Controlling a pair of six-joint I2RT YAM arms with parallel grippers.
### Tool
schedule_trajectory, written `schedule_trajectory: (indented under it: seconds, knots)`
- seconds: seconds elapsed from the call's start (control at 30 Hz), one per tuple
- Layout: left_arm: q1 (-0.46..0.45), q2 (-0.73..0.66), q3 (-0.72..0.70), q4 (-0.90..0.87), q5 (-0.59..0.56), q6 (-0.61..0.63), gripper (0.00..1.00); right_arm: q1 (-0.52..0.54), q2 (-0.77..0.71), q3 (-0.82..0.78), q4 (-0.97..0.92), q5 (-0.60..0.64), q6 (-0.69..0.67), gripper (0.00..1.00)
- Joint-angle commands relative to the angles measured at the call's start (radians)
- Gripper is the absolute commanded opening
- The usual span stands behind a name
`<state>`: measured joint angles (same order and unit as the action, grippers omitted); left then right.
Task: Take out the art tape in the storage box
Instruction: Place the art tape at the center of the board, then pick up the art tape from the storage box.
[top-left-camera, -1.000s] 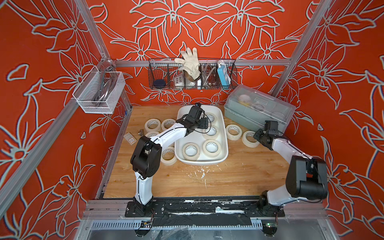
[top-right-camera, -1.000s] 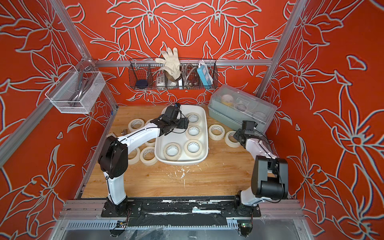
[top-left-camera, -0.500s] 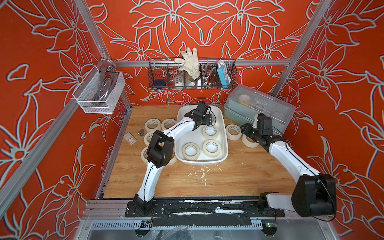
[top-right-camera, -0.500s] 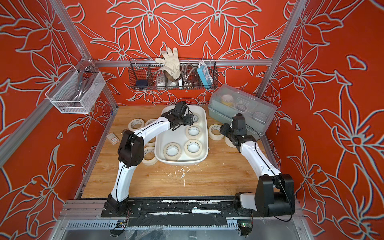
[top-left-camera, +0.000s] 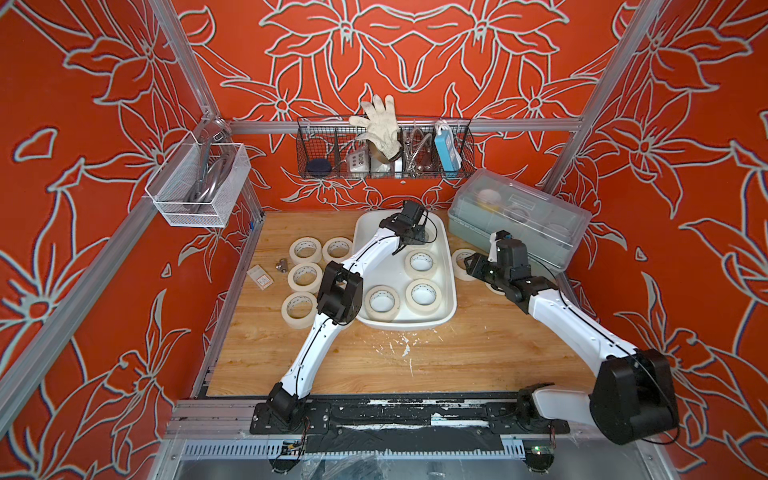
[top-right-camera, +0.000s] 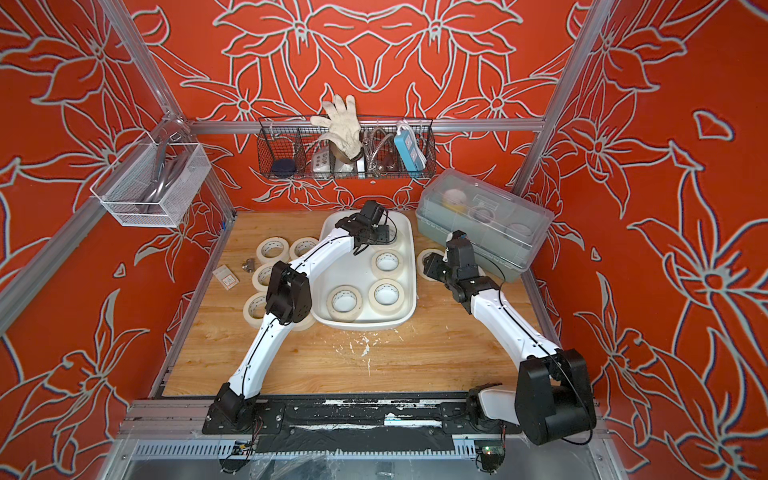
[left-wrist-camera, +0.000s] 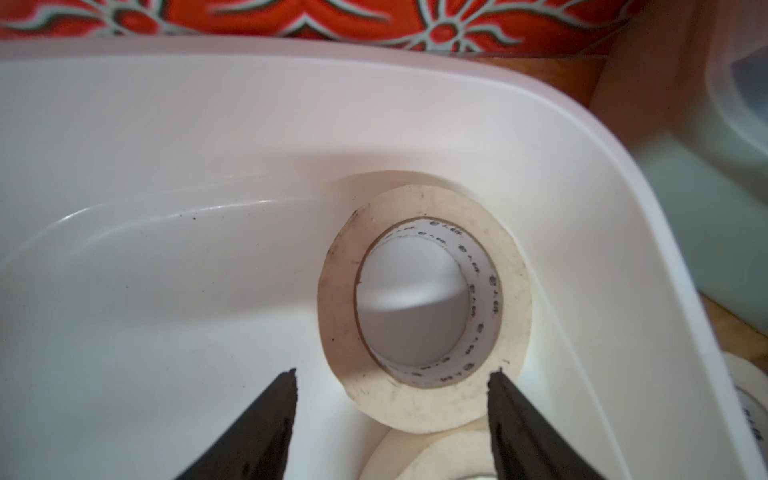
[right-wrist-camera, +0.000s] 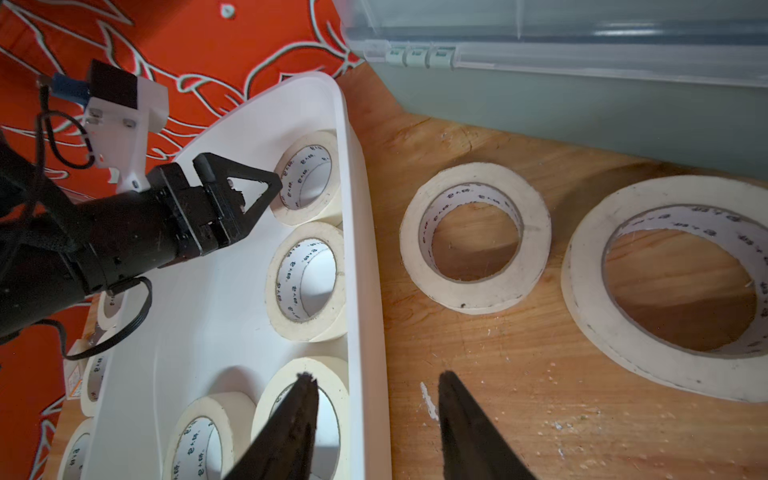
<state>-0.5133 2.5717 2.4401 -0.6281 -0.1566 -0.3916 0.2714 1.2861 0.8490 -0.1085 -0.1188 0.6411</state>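
The left arm (top-left-camera: 309, 357) and right arm (top-left-camera: 569, 316) wear glossy white shells between bulky black joint housings (top-left-camera: 338, 291), thin black cables (right-wrist-camera: 147, 299) trailing, and behind the black, triangular, open-framed fingers (right-wrist-camera: 241, 169) of the left gripper (right-wrist-camera: 276, 189) sits a white screwed bracket (right-wrist-camera: 124, 112) with a blue plug (right-wrist-camera: 66, 89).

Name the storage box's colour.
The storage box is white, clearest in the left wrist view.

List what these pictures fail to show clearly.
- Both top views: the left gripper mostly covers the far roll in the storage box.
- Top views: lidded box contents, blurred by its translucent lid.
- Right wrist view: largest table roll, cut off by the frame edge.
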Motion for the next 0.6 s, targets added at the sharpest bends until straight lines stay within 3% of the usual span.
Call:
schedule_trajectory:
  seconds: [0.0, 0.57]
  knots:
    - [0.029, 0.016, 0.002, -0.036, 0.012, -0.036, 0.67, 0.022, -0.018, -0.034, 0.063, 0.076, -0.031, 0.5]
    - [0.046, 0.112, 0.064, -0.013, 0.093, -0.077, 0.61, 0.037, 0.003, -0.07, 0.118, 0.107, -0.05, 0.5]
